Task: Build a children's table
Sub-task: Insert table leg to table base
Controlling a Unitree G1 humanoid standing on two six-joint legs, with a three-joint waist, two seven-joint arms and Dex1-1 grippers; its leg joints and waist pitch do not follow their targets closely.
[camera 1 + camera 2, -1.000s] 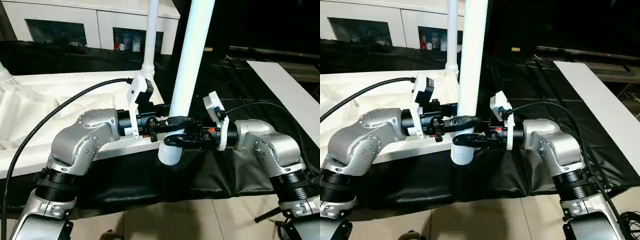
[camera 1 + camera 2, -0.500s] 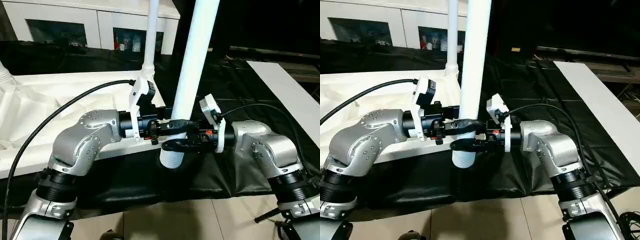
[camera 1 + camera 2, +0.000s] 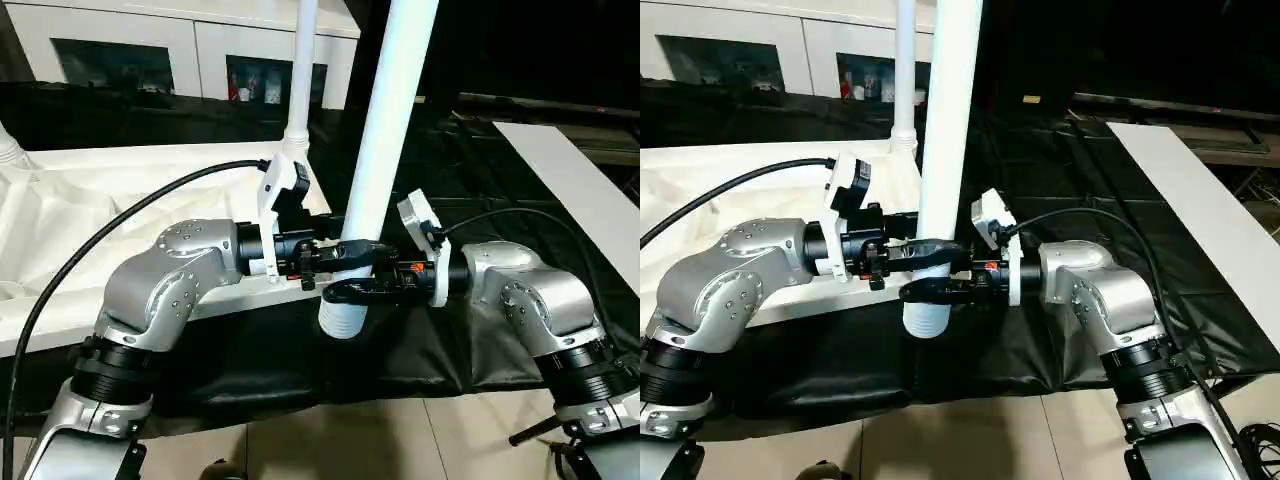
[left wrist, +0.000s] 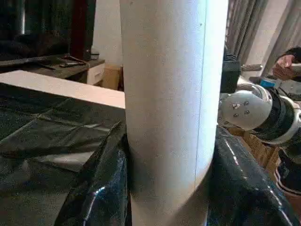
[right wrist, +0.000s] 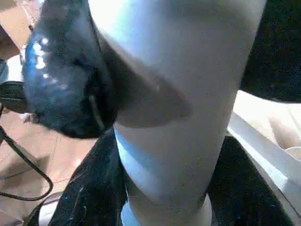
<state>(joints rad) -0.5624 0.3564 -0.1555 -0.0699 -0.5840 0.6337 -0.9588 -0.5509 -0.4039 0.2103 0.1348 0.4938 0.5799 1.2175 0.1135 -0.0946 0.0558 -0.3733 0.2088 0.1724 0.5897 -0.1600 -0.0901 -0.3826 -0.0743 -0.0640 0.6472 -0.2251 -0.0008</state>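
Note:
The white ribbed tabletop lies upside down at the left. One white leg stands upright in its far right corner socket. A second, thicker-looking white leg stands almost upright in front of that corner, leaning a little right, its ribbed lower end hanging over the black sheet. My left gripper reaches in from the left and is shut on this leg. My right gripper grips it just below, from the right. The left wrist view has the leg pressed between black fingers.
A white cabinet with dark glass doors stands behind the tabletop. A black sheet covers the work surface up to the near edge, with tiled floor below. A long white board lies at the right. A person's hand shows in the left wrist view.
My right gripper has barely moved, its fingers briefly loosening and closing again. The leg's top has leaned slightly right. My left arm has barely moved.

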